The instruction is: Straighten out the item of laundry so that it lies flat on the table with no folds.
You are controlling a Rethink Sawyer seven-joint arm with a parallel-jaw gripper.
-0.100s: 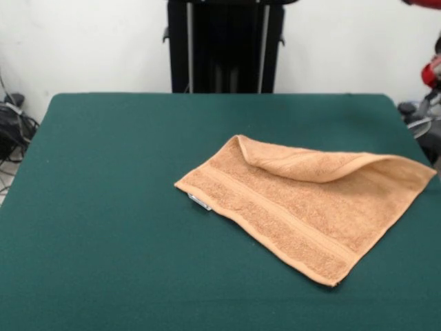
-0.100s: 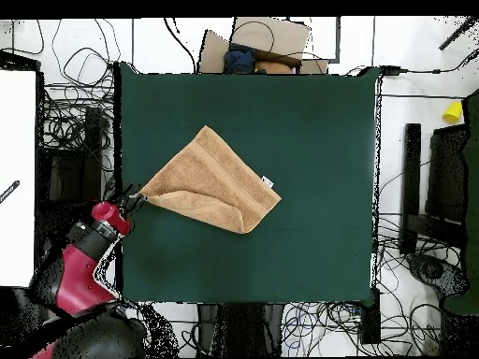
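The item of laundry [image 1: 303, 207] is a peach-orange towel lying on the right half of the dark green table [image 1: 103, 207]. Its far edge is folded over onto itself in a long flap [image 1: 303, 165]. A small white tag [image 1: 200, 201] sticks out at its near left edge. From overhead, the towel [image 2: 210, 178] sits left of the table's [image 2: 318, 140] centre, turned like a diamond, with the folded strip [image 2: 210, 213] along the side nearest the robot. My gripper [image 2: 131, 200] is at the table's left edge, well above the towel's left corner [image 2: 148, 193]. It does not touch that corner.
The red arm [image 2: 79, 266] reaches in from the lower left in the overhead view and shows only as red parts [image 1: 433, 69] at the right edge in the front view. Cables [image 2: 75, 112] and equipment surround the table. A cardboard box [image 2: 267, 42] stands beyond the far edge.
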